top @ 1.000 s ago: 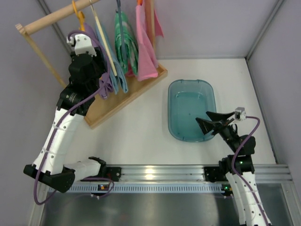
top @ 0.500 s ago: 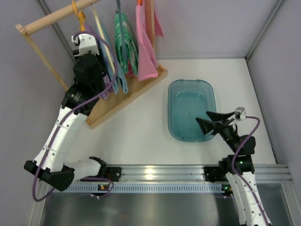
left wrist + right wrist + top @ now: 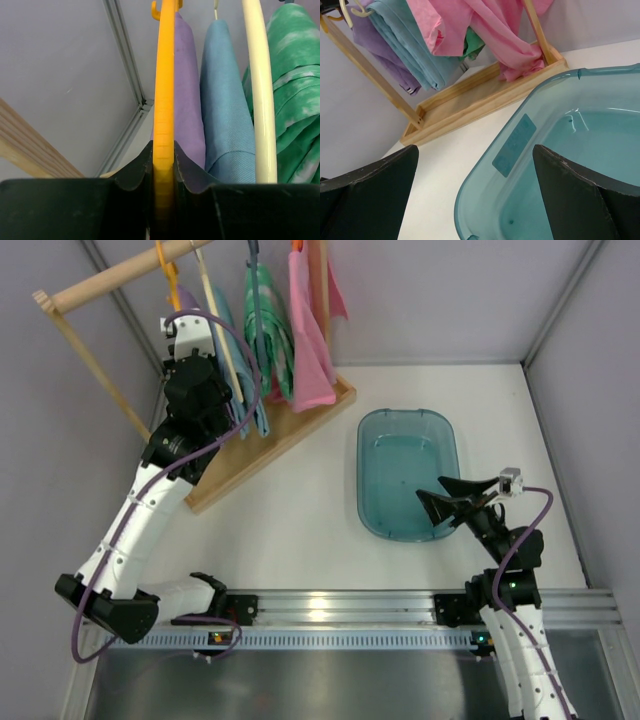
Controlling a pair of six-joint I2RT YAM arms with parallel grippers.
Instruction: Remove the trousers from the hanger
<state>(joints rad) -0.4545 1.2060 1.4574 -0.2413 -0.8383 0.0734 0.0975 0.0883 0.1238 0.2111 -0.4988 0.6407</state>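
Having risen toward the rail [image 3: 120, 278], the left gripper [image 3: 163, 167] is now clamping narrowly around the hanger [image 3: 164, 95], which is carrying the trousers [image 3: 187, 90] alongside, so unhooking appears feasible.

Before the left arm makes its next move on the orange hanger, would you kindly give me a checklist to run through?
1. Grip: left claw shut on the hanger, one finger on either side: ok.
2. Hook over the rail: ok.
3. The trousers hang on the hanger: ok.
4. Gap between left claw and blue garment: cannot tell.
5. Spare arm: right claw open and empty, by the tub: ok.
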